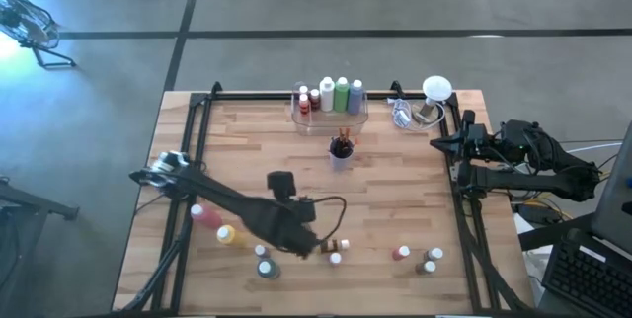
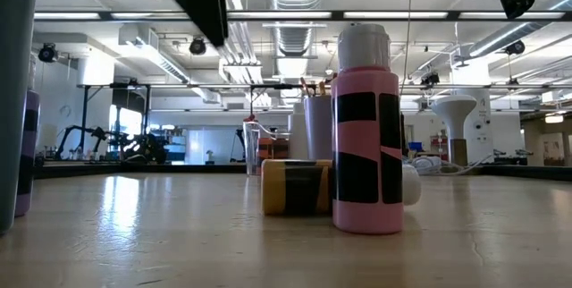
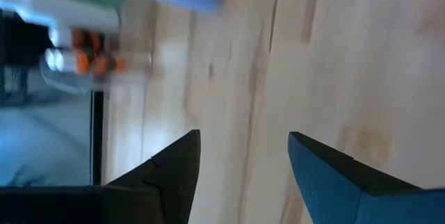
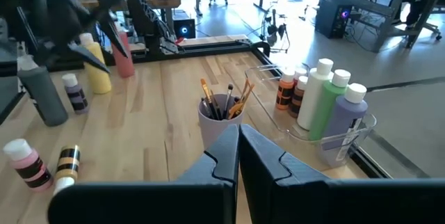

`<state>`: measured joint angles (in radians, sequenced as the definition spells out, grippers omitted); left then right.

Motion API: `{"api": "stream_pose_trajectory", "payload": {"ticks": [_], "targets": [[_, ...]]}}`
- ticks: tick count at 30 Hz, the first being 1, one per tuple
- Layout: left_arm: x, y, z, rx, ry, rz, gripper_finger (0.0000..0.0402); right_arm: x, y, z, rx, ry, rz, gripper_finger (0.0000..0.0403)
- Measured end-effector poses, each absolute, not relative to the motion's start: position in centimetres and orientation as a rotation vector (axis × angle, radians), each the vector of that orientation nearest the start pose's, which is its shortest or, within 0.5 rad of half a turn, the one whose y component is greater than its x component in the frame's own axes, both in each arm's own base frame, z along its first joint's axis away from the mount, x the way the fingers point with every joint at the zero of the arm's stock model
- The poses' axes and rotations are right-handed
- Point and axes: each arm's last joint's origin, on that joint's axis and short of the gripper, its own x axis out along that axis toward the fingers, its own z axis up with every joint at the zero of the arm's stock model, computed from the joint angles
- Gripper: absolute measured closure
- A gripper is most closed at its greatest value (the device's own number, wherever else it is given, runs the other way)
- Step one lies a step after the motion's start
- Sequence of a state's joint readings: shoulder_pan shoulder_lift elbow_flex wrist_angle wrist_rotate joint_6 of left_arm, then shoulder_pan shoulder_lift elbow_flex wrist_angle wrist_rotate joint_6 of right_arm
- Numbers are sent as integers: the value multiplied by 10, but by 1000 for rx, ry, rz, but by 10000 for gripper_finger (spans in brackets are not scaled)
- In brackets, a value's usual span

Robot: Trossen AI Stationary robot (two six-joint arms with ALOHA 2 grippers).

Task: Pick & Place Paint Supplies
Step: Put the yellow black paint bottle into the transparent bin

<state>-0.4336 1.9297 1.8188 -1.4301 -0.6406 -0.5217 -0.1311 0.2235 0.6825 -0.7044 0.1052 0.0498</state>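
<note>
Paint bottles are scattered on the table's near part: a pink one [image 1: 205,214], a yellow one [image 1: 229,235], grey ones [image 1: 265,264] and small ones [image 1: 336,249] [image 1: 401,254] [image 1: 430,259]. More bottles stand in a clear bin [image 1: 329,101] at the far edge. Brushes stick up from a cup [image 1: 342,148]. My left gripper [image 1: 321,247] [image 3: 243,137] hangs open above the wood beside the small bottles, with nothing between its fingers. My right gripper [image 4: 238,147] waits shut at the table's right edge [image 1: 444,145].
A white lamp-like object [image 1: 434,91] and cables sit at the far right corner. In the low view a pink bottle with a black label [image 2: 366,136] stands beside a lying yellow one [image 2: 295,187]. Black rails [image 1: 197,120] border the table's sides.
</note>
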Motion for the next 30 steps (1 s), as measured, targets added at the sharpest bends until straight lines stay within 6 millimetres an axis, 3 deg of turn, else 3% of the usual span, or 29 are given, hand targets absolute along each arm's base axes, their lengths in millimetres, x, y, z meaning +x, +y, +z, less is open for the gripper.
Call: {"api": "stream_pose_trajectory", "payload": {"ticks": [5, 11, 17, 24, 30], "targets": [[303, -141, 316, 287, 952, 405, 179, 51, -10, 308, 24, 172, -237, 394], [249, -123, 321, 191, 651, 279, 179, 63, -7, 322, 39, 50, -77, 394], [199, -96, 299, 103, 392, 123, 179, 97, 1, 332, 32, 32, 357, 394], [150, -68, 268, 42, 160, 74, 179, 154, -2, 312, 73, 306, 340, 394], [123, -52, 241, 3, 88, 78, 179, 185, 22, 288, -28, 477, 260, 394]]}}
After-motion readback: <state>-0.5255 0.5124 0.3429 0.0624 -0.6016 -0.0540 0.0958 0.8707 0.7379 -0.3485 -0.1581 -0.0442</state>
